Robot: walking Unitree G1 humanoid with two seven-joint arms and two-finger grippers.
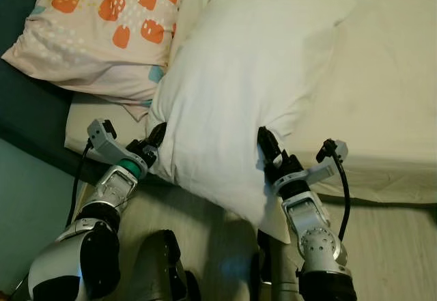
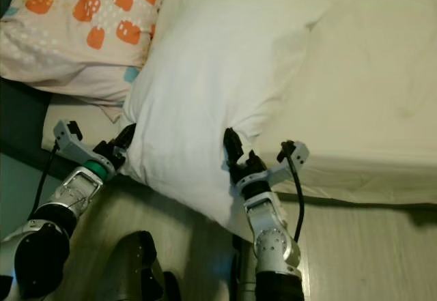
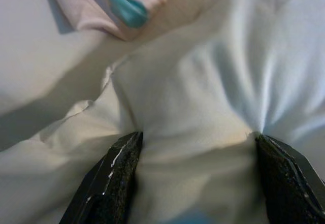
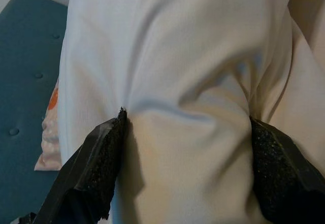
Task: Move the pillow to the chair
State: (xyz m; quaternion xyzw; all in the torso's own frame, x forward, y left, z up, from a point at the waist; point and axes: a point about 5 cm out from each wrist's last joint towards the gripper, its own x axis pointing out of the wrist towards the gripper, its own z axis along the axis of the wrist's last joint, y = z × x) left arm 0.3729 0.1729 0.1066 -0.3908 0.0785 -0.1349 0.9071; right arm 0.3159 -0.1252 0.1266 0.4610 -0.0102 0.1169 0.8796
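Observation:
A large white pillow (image 1: 232, 89) lies on the bed, its lower corner hanging over the mattress edge. My left gripper (image 1: 156, 140) is pressed into the pillow's left edge, and my right gripper (image 1: 265, 147) grips its lower right edge. In the left wrist view the black fingers (image 3: 111, 183) pinch a bulge of white fabric (image 3: 203, 117). The right wrist view shows the same: fingers (image 4: 96, 168) closed on bunched pillow cloth (image 4: 183, 82). Both grippers are shut on the pillow.
A pink pillow with orange shapes (image 1: 109, 21) lies at the upper left, touching the white one. The cream mattress (image 1: 389, 89) spreads to the right. A dark teal headboard (image 1: 27, 110) runs along the left. Wooden floor (image 1: 389, 246) lies beside the bed.

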